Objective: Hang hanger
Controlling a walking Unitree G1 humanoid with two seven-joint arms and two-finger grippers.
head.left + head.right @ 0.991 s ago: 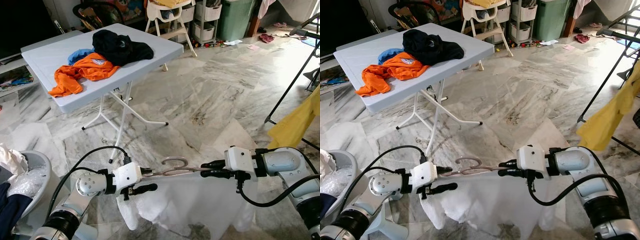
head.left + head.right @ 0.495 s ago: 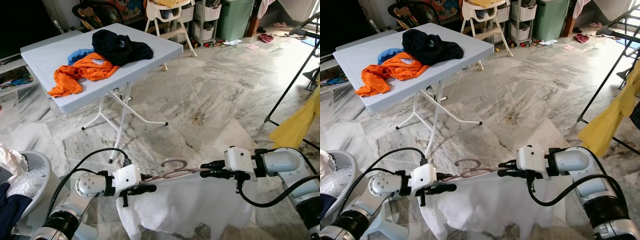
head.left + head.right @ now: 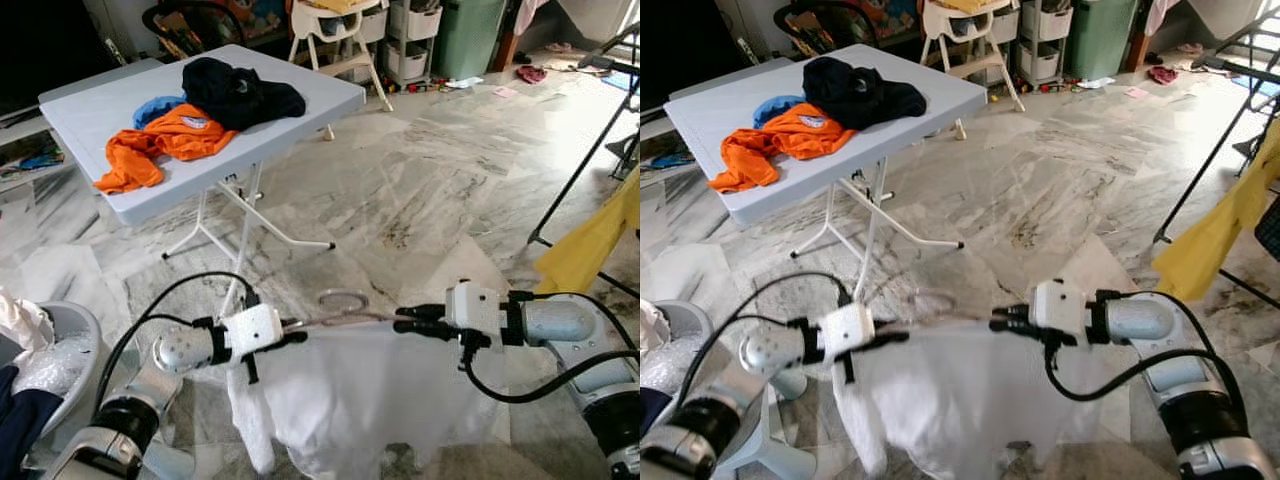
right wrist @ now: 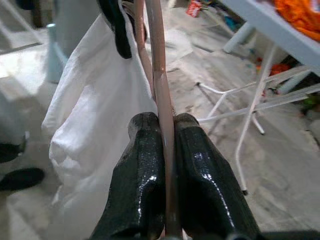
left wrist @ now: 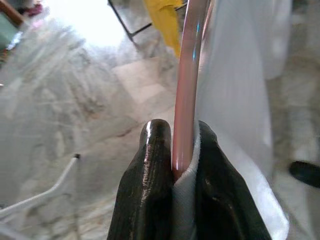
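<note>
Raised slightly, the hanger (image 3: 345, 308) with its white garment (image 3: 350, 400) stays pinched between left pincer (image 3: 292, 337) and right pincer (image 3: 404, 319).

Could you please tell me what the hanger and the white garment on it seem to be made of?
The hanger looks like thin pinkish rod with a glossy coat, probably coated wire or plastic: the left wrist view shows a bright highlight along it between the left gripper fingers. The white garment looks like thin woven cloth, matte and softly folded. The right gripper clamps the rod too.
</note>
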